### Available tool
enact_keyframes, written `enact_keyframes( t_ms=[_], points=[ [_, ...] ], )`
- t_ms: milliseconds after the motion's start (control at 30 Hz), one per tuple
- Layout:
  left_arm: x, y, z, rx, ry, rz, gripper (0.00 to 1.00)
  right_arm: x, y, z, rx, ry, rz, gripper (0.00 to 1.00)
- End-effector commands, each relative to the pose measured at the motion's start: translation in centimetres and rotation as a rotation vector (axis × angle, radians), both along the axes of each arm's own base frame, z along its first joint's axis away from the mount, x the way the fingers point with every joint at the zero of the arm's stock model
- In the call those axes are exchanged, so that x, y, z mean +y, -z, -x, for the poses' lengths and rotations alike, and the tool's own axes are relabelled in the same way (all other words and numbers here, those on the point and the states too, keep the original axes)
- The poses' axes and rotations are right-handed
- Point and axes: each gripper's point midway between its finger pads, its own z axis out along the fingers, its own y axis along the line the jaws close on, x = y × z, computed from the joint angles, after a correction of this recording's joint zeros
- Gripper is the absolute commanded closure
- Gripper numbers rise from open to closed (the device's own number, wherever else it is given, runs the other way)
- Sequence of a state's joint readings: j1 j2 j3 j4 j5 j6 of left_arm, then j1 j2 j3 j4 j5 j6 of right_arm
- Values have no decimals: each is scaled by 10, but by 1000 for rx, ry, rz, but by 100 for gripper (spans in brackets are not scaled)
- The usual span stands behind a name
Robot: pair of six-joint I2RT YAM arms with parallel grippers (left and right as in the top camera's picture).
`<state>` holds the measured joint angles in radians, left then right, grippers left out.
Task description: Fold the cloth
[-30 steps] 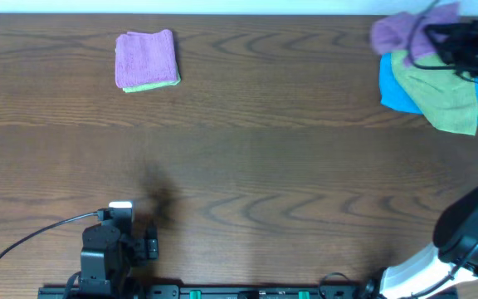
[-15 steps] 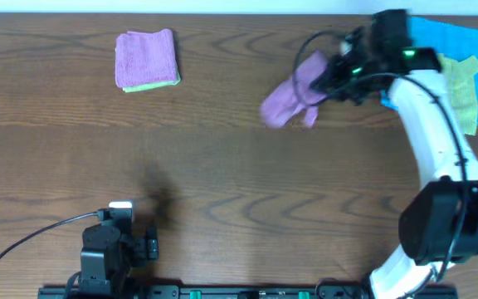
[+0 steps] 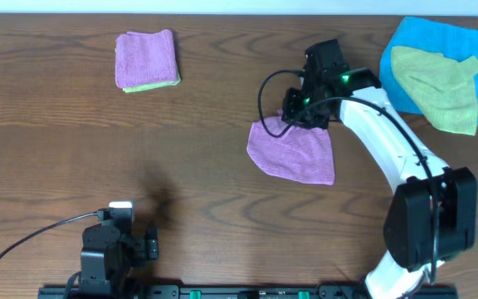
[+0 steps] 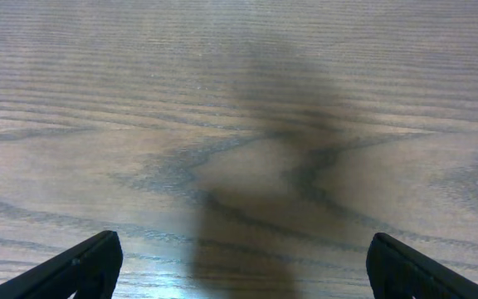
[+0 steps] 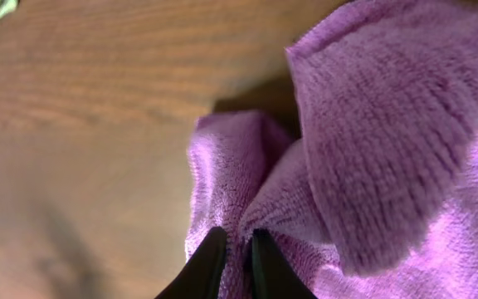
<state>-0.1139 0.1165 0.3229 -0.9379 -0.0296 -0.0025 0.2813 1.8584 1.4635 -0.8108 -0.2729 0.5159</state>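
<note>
The purple cloth (image 3: 293,152) lies partly spread on the table's middle right, one edge still lifted. My right gripper (image 3: 293,116) is at its upper edge, shut on a pinched fold of the cloth (image 5: 322,191); the fingertips (image 5: 237,249) squeeze purple fabric between them. My left gripper (image 4: 239,270) is open and empty, low over bare wood; in the overhead view it sits at the table's front left (image 3: 149,243). No white tag shows.
A folded purple towel on a green one (image 3: 146,60) lies at the back left. A yellow-green cloth (image 3: 435,76) lies on a bright blue cloth (image 3: 421,33) at the back right. A cable loops at the front left edge.
My right arm carried the purple cloth from the pile at the back right toward the middle and lowered it, so it now lies partly spread on the table. The left arm has not moved.
</note>
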Motion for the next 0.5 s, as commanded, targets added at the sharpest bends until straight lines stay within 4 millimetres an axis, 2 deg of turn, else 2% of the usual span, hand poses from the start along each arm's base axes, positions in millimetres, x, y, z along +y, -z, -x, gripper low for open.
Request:
enact_keyframes(
  t_ms=[0, 133, 167, 200, 300, 333, 367, 400, 467],
  points=[
    [2, 15, 10, 63, -3, -11, 5, -21, -7, -36, -148, 71, 76, 98],
    [2, 15, 10, 63, -3, -11, 5, -26, -27, -71, -318, 76, 81, 98],
    [2, 15, 10, 63, -3, -11, 5, -29, -31, -78, -350, 91, 94, 92],
    [2, 15, 10, 63, -3, -11, 5, -33, -34, -83, -378, 103, 114, 76],
    [2, 15, 10, 63, -3, -11, 5, -55, -44, -101, -474, 153, 239, 77],
    [2, 15, 10, 63, -3, -11, 5, -65, -48, -105, -504, 172, 297, 66],
    [2, 15, 10, 63, -3, -11, 5, -76, -52, -109, -528, 200, 358, 50],
    [2, 15, 10, 63, -3, -11, 5, -85, -55, -111, -543, 231, 404, 30],
    [2, 15, 10, 63, -3, -11, 5, -96, -57, -112, -550, 265, 452, 16]
  ],
)
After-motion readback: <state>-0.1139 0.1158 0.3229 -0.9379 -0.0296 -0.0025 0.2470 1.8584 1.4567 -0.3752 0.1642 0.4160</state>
